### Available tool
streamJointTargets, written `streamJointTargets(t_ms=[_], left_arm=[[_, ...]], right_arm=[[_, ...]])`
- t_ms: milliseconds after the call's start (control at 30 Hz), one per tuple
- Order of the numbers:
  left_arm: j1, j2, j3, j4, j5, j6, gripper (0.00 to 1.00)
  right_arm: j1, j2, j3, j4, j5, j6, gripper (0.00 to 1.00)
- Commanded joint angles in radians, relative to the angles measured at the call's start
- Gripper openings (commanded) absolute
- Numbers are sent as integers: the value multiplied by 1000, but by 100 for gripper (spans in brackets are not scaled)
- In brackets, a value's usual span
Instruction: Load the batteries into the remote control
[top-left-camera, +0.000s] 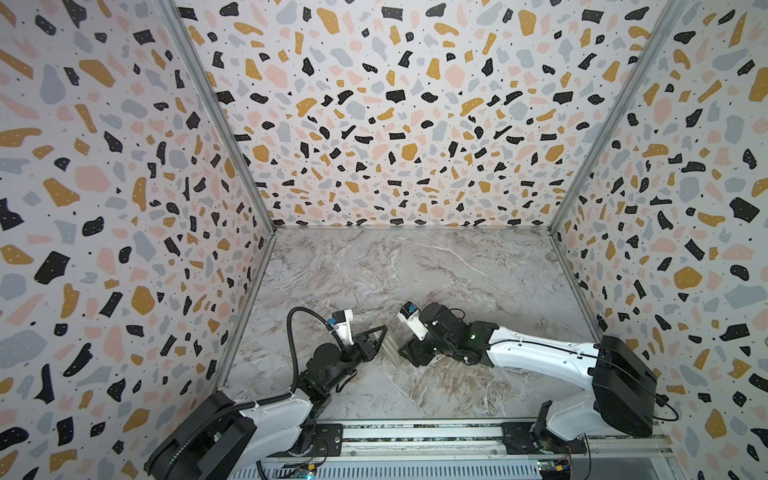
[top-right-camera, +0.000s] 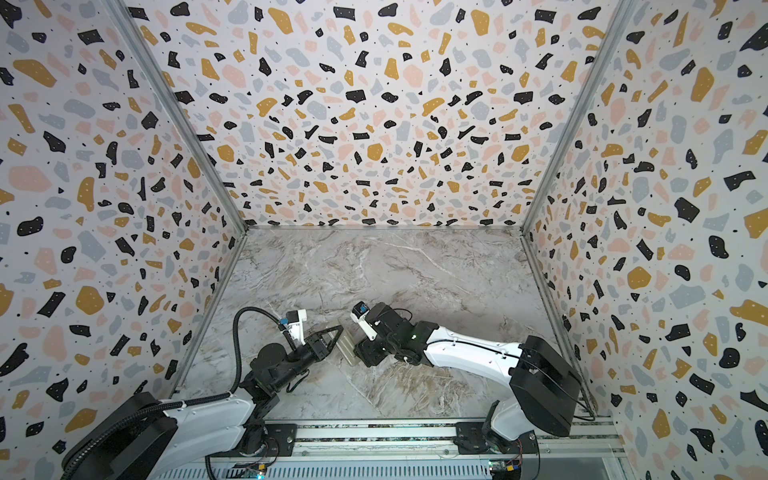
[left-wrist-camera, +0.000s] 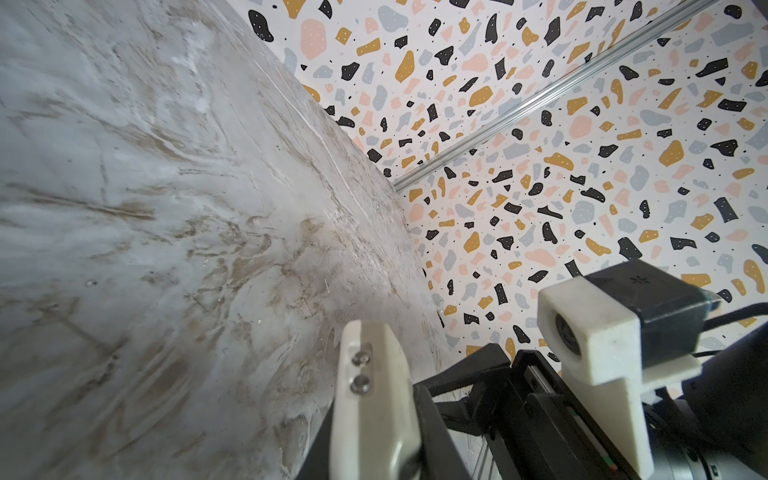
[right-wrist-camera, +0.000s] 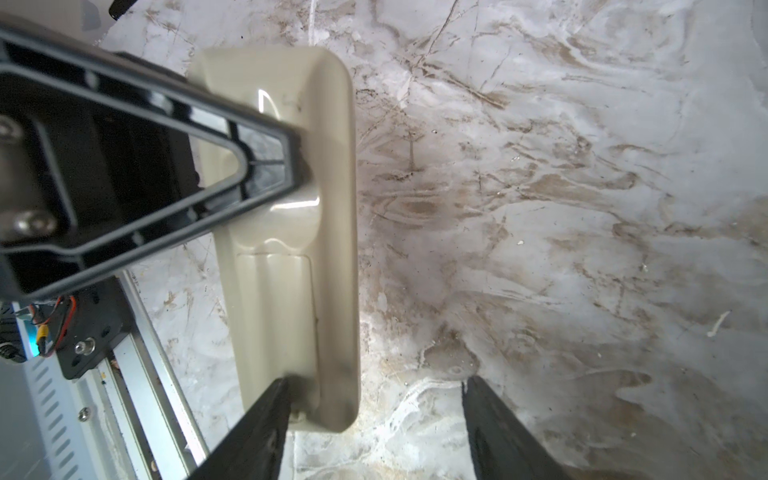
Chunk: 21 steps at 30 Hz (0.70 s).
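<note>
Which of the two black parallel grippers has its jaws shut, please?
The left gripper, closed on the cream rectangular plastic remote control, held back-up above the table; the right gripper has jaws standing apart at that remote's end.

Remote control (right-wrist-camera: 286, 299) cream, table (right-wrist-camera: 540, 208) grey-brown marbled — walls (top-left-camera: 395, 124) multicolour terrazzo-speckled.

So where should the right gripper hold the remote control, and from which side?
Probably across its long edges at the free end, from above: the remote control is held in the air, back up, narrower than the open right gripper; the shut left gripper grips the other half.
</note>
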Motion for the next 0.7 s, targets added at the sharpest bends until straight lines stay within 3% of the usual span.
streamJointTargets(t_ms=[0,367,667], left_arm=[[-3,-7,30,90,29,4,0],[-4,25,45,182,75,-43,0],[-3,15,59,79,38,-15,0]], right_arm=[[-5,19,-3,5,-4,-2,68],[-7,42,-6,27,-3,-7,67],[-3,-75,-25,57,7,-25,75]])
